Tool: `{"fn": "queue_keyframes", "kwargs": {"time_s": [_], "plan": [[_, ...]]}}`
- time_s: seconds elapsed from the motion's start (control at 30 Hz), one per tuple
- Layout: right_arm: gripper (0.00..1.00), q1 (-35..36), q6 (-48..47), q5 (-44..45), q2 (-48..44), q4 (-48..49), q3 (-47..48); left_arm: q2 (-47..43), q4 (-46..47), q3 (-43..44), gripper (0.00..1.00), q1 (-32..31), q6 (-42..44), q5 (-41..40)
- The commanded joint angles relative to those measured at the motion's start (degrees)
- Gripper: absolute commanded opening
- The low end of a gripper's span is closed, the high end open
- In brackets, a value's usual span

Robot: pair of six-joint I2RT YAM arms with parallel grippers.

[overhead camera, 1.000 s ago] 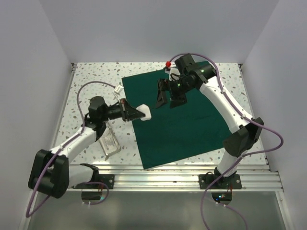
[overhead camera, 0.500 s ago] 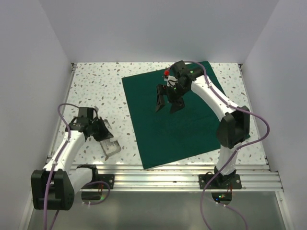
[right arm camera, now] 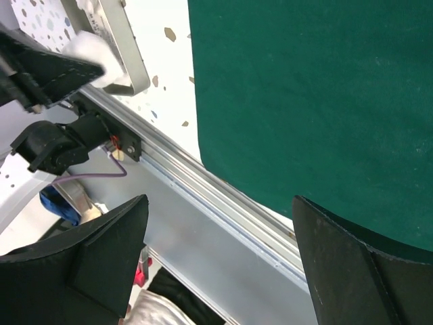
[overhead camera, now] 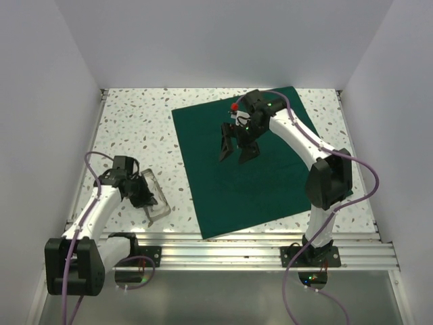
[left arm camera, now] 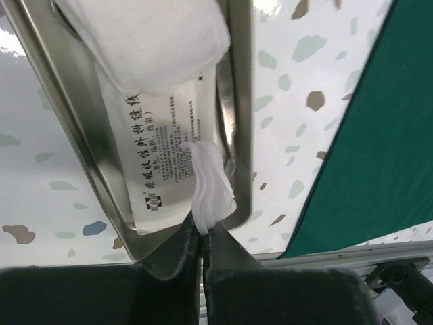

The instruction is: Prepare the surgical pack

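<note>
The surgical pack is a dark green cloth [overhead camera: 257, 169] lying flat and spread on the speckled table; it also shows in the right wrist view [right arm camera: 318, 88] and at the right edge of the left wrist view [left arm camera: 392, 135]. My right gripper [overhead camera: 237, 144] hovers open and empty above the cloth's far part, its jaws wide apart [right arm camera: 220, 203]. My left gripper [overhead camera: 145, 197] is over a metal tray [overhead camera: 161, 205] left of the cloth. It is shut [left arm camera: 201, 233] on a small white gauze piece [left arm camera: 211, 183] hanging over the tray's inside.
The tray [left arm camera: 240, 101] holds a white roll [left arm camera: 155, 40] and a printed white packet [left arm camera: 159, 162]. An aluminium rail [overhead camera: 257, 247] runs along the near table edge. White walls enclose the left, back and right sides.
My left arm pulled back from the cloth's left edge, where it carried a white roll, to the tray. My right gripper moved lower over the cloth.
</note>
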Motion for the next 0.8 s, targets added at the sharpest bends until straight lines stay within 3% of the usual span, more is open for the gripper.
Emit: {"fn": "queue_keyframes", "kwargs": {"time_s": [0.0, 0.07, 0.23, 0.4, 0.63, 0.77], "plan": [[0.90, -0.26, -0.76, -2.06, -1.57, 1.12, 0.35, 2.34, 1.03, -1.61, 0.00, 0.49, 1.37, -1.29], [0.90, -0.26, -0.76, -1.97, -1.92, 1.30, 0.00, 3.84, 0.51, -1.00, 0.03, 0.58, 0.93, -3.30], [0.90, -0.26, -0.58, -2.24, -2.27, 1.74, -0.79, 7.70, -0.72, -0.11, 0.31, 0.58, 0.49, -4.64], [0.90, -0.17, -0.67, -2.15, -2.45, 1.74, -1.23, 5.52, -3.01, 2.26, 0.46, 0.58, 0.14, -4.99], [0.90, -0.17, -0.23, -3.12, -1.48, 1.83, -1.06, 2.88, -9.77, 7.00, 0.50, 0.58, -0.30, -4.90], [0.91, -0.26, -0.14, -3.64, -0.69, 1.74, -0.18, 2.26, -11.27, 8.50, 0.42, 0.58, -0.74, -5.60]]}}
